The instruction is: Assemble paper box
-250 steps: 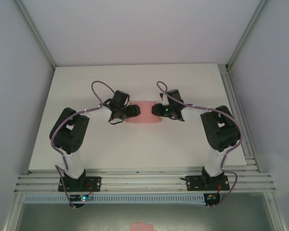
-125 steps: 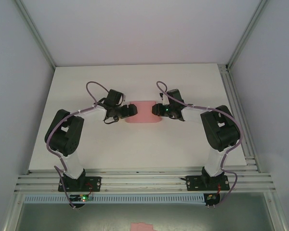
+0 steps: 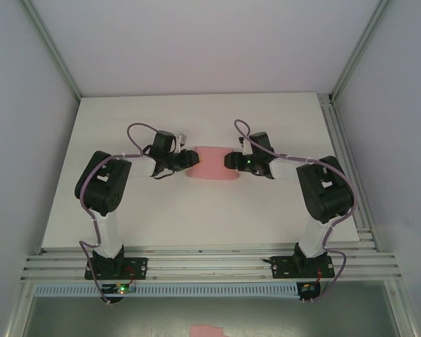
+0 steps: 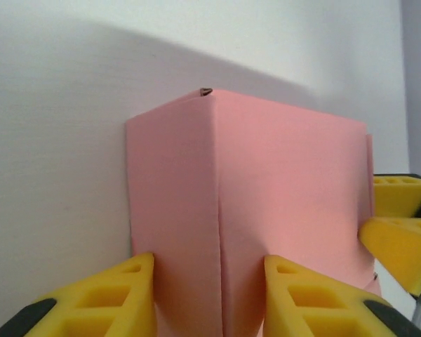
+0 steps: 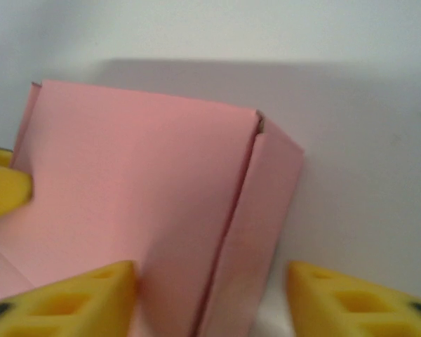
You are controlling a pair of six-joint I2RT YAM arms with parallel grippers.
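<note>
1. The paper box [image 3: 212,163] rests on the surface [image 3: 147,210] between the two sets of fingers.
2. The right fingers [image 5: 70,298] are released, straddling its end, one clear of the card.
3. The left fingers [image 4: 112,295] straddle a folded corner; I cannot tell whether they pinch it.
4. The step probably goes best by closing gently and squarely across the fold, so the thin card doesn't buckle.

We looked down from high behind the arm bases [image 3: 112,267] at 6 o'clock, over the whole surface [image 3: 196,210]. Both wrist cameras sat very close, facing each other past yellow fingers [image 4: 105,298]; all views shared the paper box [image 3: 212,163].
</note>
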